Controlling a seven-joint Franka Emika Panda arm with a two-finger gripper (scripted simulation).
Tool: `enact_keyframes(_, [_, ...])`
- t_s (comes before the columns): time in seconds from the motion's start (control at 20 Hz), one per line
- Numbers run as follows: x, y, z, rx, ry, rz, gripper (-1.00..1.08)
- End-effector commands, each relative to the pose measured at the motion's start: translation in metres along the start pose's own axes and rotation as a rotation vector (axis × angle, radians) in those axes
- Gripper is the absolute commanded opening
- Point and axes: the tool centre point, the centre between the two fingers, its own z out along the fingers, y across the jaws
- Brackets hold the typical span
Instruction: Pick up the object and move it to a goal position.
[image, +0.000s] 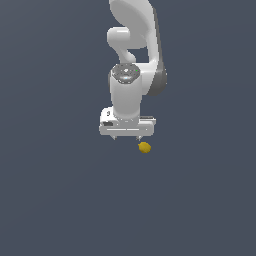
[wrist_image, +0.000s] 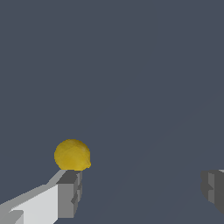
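The object is a small yellow-orange lemon-like lump (image: 144, 147) lying on the dark grey floor. My white gripper (image: 127, 137) hangs well above the floor with its jaws wide apart and nothing between them. In the exterior view the lump lies just below and a little to the right of the gripper's fingertip on the picture's right. In the wrist view the lump (wrist_image: 72, 155) sits just beyond one grey fingertip (wrist_image: 69, 193), outside the gap between the fingers. The other fingertip (wrist_image: 214, 189) is far off at the picture's edge.
A plain dark grey floor (image: 60, 200) fills both views. The white arm (image: 132, 40) rises behind the gripper at the top of the exterior view.
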Motion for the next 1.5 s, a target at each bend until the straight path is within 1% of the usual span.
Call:
enact_keyframes(0.0, [-0.001, -0.005, 0.005, -0.001, -0.001, -0.013, 1.00])
enact_keyframes(0.2, [-0.005, -0.022, 0.020, -0.003, 0.000, -0.054, 1.00])
enact_keyframes(0.55, [-0.020, -0.066, 0.060, -0.003, 0.003, -0.167, 1.00])
enact_keyframes(0.75, [-0.027, -0.082, 0.075, -0.001, 0.004, -0.210, 1.00])
enact_keyframes(0.95, [-0.031, -0.089, 0.081, 0.000, 0.005, -0.228, 1.00])
enact_keyframes(1.2, [-0.031, -0.089, 0.083, 0.000, 0.003, -0.226, 1.00])
enact_keyframes(1.45, [-0.031, -0.089, 0.102, 0.000, 0.004, -0.227, 1.00])
